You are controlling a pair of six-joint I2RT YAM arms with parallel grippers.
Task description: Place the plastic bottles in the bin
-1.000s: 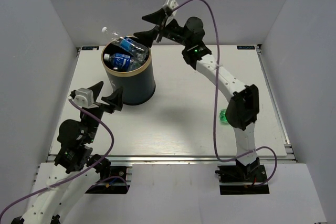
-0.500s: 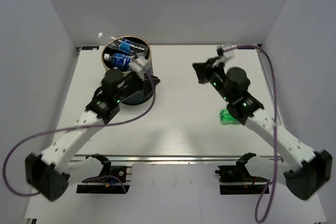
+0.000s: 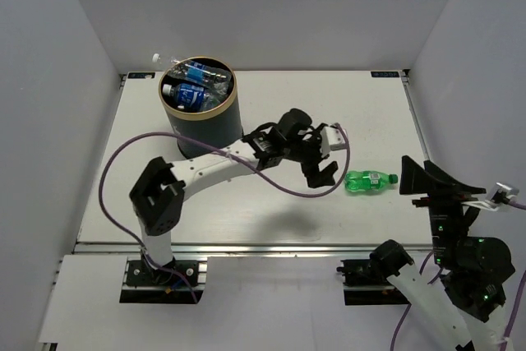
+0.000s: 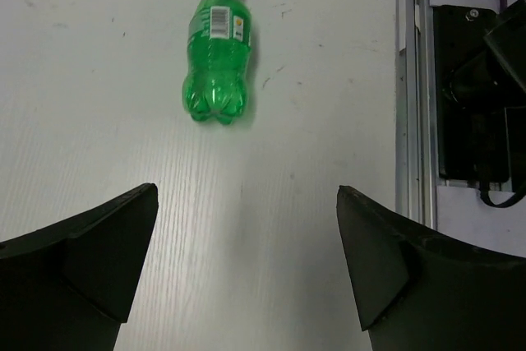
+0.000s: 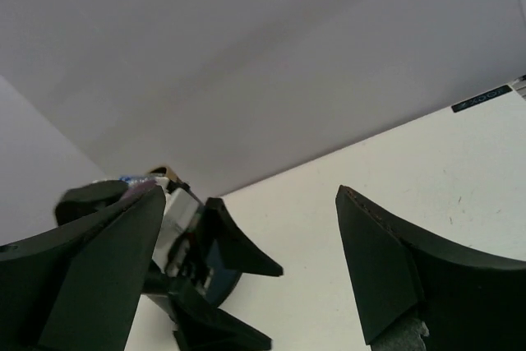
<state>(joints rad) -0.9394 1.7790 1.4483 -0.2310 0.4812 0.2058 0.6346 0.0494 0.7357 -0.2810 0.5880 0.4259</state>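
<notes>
White walls (image 3: 271,14) close in a pale, lightly grained surface (image 3: 271,211). On it a green bottle (image 3: 370,180) lies on its side, just ahead of the left end effector (image 3: 322,155). The bottle's base is toward that end effector and its cap points away. The left end effector's fingers stand wide apart with nothing between them. Beyond the cap, near the surface's right edge, is the right end effector (image 3: 427,177), also spread wide and empty. Well apart from the left end effector, back along its arm, stands the bin (image 3: 205,133). Blue-labelled bottles (image 3: 191,92) are piled inside the bin, and a clear bottle (image 3: 164,59) pokes out over its far rim.
</notes>
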